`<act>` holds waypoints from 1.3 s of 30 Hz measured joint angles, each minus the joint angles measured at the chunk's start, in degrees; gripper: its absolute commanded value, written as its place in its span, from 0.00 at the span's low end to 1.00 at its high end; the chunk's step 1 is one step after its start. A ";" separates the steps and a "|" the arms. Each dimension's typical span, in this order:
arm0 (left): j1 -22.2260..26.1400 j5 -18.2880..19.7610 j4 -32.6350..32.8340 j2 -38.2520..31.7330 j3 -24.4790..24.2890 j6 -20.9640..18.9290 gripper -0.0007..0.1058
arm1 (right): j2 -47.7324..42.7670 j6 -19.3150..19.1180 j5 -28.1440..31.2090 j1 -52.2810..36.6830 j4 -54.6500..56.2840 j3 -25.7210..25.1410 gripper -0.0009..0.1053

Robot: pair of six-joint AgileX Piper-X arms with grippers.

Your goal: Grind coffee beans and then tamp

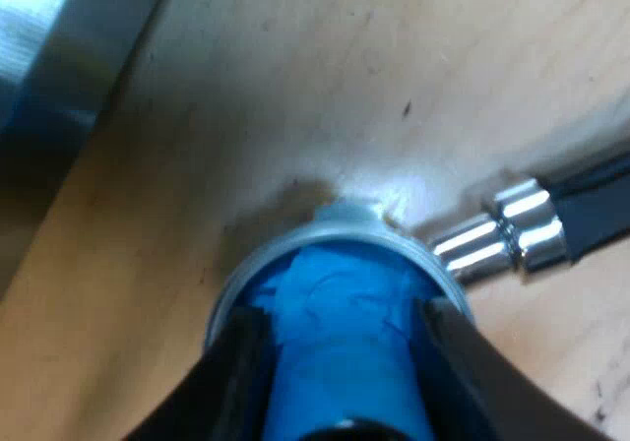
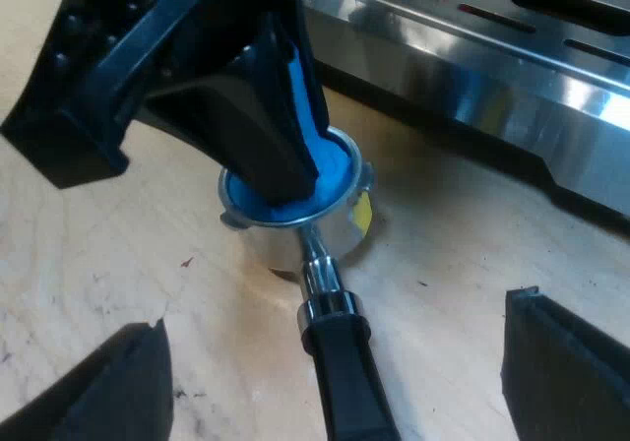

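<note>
Tamping: blue tamper [image 1: 335, 293] seated in the metal holder [image 1: 325, 229].
My left gripper [image 1: 345, 338] has its jaws clamped on the tamper, upright in the holder's basket. The holder rests on the wooden surface [image 2: 108, 254] near the espresso machine [image 2: 512, 67], so I judge the push goes straight down. My right gripper [image 2: 335, 362], jaws wide, hangs over the handle [image 2: 340, 372], likely ready to steady it.

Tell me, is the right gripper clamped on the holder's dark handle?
No, the right gripper is open, standing clear of the holder's dark handle on both sides.
</note>
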 measured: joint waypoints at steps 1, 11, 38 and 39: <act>0.00 0.07 -0.02 0.12 -0.14 -0.03 0.01 | 0.00 0.00 0.00 0.00 0.00 0.00 0.67; 0.00 0.66 -0.02 0.56 -0.44 -0.28 0.01 | 0.00 0.00 0.08 0.00 0.00 0.00 0.67; 0.13 2.36 -8.67 -1.14 6.71 -1.04 0.01 | 0.00 0.00 0.08 0.00 0.00 0.00 0.67; 0.13 2.41 -9.23 -1.43 7.09 -1.02 0.01 | 0.00 0.00 0.08 0.00 0.00 0.00 0.67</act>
